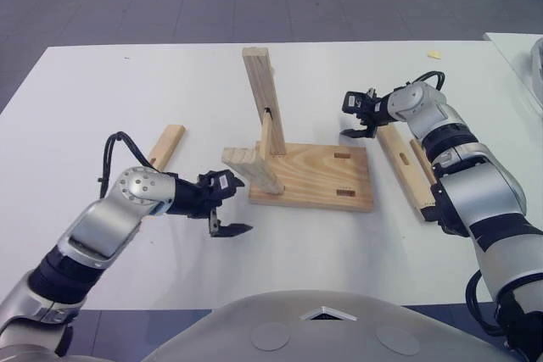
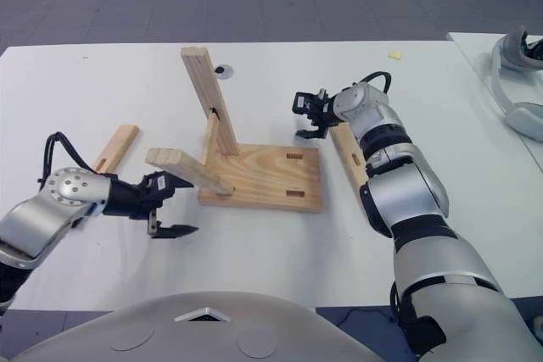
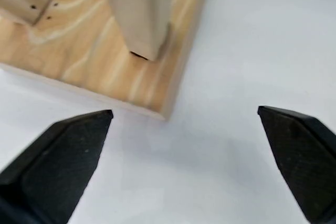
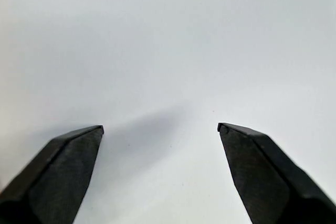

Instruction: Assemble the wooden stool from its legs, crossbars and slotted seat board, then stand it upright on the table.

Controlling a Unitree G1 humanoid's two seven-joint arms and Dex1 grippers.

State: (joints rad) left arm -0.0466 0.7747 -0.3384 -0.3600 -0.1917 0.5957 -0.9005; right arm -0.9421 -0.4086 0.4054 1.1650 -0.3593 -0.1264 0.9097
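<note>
At mid-table the seat board (image 1: 318, 177) is lying flat, long axis running left to right. 2 legs are rising from its left end: the far leg (image 1: 259, 99) pointing up, the near leg (image 1: 250, 167) leaning leftward. The left gripper (image 1: 233, 205) and right gripper (image 1: 358, 116) are hovering beside it, fingers apart.

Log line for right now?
left claw open, empty | right claw open, empty | seat board flat | upright leg, tilted leg on it | two slots empty

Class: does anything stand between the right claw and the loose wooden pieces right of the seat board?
Nothing visible does: the open right claw hangs by the far end of the loose wooden pieces, only bare table between.
</note>
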